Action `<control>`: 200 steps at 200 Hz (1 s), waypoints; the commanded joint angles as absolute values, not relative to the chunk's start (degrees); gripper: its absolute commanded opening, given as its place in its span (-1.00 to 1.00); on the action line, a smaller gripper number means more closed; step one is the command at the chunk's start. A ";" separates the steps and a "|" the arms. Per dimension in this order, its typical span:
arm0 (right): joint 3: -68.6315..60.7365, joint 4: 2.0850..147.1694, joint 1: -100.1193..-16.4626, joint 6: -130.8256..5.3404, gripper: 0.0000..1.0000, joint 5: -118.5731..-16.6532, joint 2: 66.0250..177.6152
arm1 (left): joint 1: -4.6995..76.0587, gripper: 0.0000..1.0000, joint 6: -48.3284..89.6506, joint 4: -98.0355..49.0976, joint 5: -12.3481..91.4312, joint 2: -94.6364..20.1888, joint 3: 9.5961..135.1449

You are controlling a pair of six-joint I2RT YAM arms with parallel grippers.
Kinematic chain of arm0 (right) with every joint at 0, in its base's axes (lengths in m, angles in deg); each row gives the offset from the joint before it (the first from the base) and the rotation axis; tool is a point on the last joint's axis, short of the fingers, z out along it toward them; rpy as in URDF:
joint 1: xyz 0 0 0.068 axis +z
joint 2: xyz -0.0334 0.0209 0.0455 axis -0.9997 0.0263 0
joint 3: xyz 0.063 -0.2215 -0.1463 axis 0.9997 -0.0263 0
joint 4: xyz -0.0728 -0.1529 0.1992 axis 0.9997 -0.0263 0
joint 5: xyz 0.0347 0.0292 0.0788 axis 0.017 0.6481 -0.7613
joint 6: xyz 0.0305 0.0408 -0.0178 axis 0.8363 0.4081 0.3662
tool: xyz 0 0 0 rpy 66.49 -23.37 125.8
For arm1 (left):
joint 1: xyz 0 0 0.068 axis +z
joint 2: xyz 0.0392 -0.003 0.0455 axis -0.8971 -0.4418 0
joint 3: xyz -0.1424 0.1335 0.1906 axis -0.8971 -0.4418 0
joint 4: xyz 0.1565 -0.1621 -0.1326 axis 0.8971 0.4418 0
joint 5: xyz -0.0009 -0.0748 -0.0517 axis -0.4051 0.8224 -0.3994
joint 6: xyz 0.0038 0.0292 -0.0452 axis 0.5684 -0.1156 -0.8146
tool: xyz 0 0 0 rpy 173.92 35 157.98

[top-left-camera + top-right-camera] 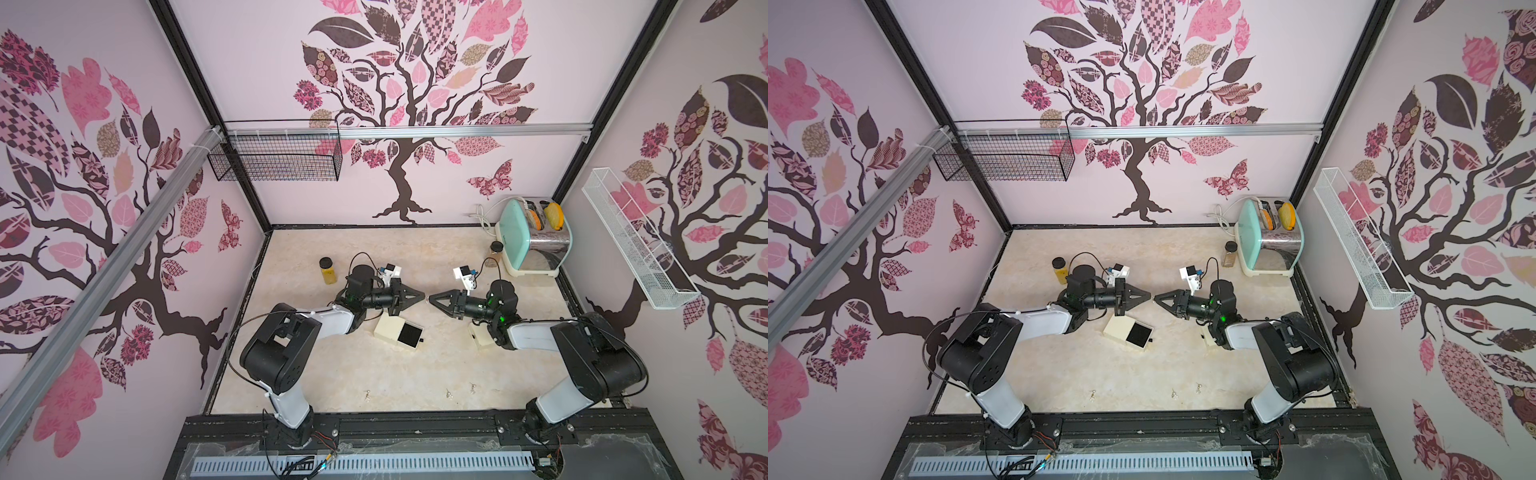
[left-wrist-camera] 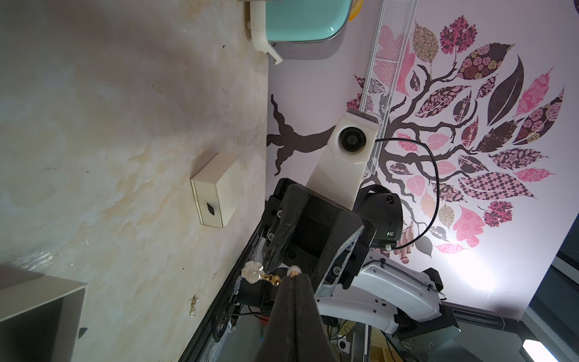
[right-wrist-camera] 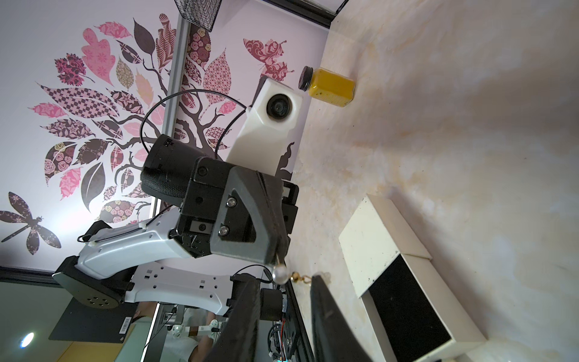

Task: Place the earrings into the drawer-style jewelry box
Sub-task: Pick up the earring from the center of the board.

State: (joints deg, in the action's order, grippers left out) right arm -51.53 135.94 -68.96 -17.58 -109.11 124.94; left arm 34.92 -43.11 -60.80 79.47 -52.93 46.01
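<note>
Both grippers meet tip to tip above the middle of the table. My left gripper (image 1: 424, 298) (image 2: 293, 277) is shut on one of the earrings (image 2: 263, 275), a pearl, gold link and white flower jutting from its tip. My right gripper (image 1: 431, 298) (image 3: 283, 282) is open, its fingers standing either side of that earring (image 3: 279, 274). Below them sits the cream jewelry box (image 1: 388, 328) (image 3: 372, 238), its black-lined drawer (image 1: 409, 335) (image 3: 407, 297) pulled out. Three more earrings (image 1: 367, 395) (image 1: 449, 393) (image 1: 472, 388) lie near the table's front edge.
A second cream box (image 1: 482, 337) (image 2: 216, 194), closed, lies under my right arm. A jar of yellow stuff (image 1: 327, 270) stands behind my left arm. A small jar (image 1: 495, 253) and a mint toaster (image 1: 536, 241) fill the back right corner.
</note>
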 commanded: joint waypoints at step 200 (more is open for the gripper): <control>-47.88 136.24 -67.86 -17.35 -0.80 -108.84 126.00 | 35.13 -1.00 -41.39 -60.71 79.50 -52.17 45.71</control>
